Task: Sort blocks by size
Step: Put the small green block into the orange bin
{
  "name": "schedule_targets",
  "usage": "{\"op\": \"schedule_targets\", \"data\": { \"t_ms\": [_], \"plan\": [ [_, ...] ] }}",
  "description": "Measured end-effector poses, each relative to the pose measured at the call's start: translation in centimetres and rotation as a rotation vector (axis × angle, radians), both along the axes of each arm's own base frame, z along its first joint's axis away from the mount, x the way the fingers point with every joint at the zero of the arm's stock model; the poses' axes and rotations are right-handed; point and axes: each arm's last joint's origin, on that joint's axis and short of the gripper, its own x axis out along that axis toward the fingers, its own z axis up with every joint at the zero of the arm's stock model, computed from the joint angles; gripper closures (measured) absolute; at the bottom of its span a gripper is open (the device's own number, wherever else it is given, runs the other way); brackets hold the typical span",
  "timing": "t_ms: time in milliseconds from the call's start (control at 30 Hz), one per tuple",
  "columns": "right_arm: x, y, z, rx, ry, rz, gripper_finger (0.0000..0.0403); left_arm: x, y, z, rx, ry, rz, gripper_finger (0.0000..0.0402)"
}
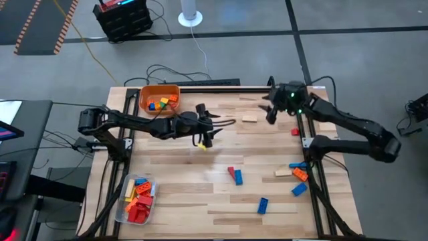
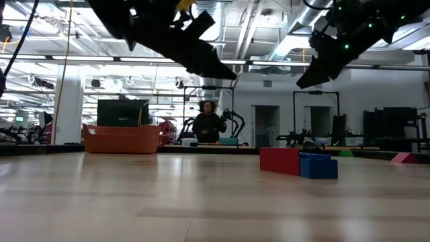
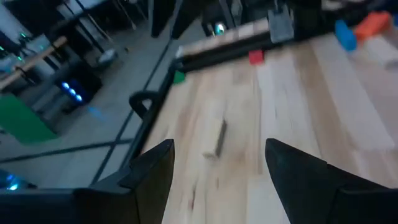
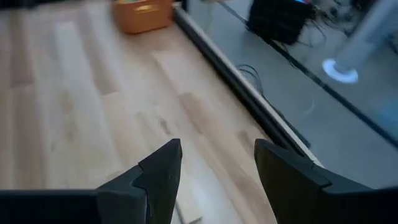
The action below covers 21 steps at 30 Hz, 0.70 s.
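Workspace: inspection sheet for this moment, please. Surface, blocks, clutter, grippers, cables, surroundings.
Surface: wooden table, mostly bare.
Job's things: loose blocks lie at centre and right; more fill the orange bin and the clear tub.
Clutter: nothing seen.
Grippers: left gripper above table centre, open, empty; right gripper over the far right edge, open, empty.
Cables: black cables trail on the floor behind the table.
Surroundings: a person stands far behind; black crate on the floor.
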Motion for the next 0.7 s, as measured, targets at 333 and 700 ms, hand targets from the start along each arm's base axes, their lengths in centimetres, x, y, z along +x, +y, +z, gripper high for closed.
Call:
{"op": "schedule_targets", "data": {
  "t_ms": [333, 700],
  "plan": [
    [-1.0, -3.4, -0.6, 0.058, -0.069, -0.19, 0.0163, -1.2, 2.4, 0.0, 0.005, -0.222, 0.034, 0.0157],
    [-1.7, -7.0, -4.0, 0.131, 0.06, -0.309, 0.0163, -2.0, 4.2, -0.5, -0.075, -0.26, 0.109, 0.0157]
  ]
}}
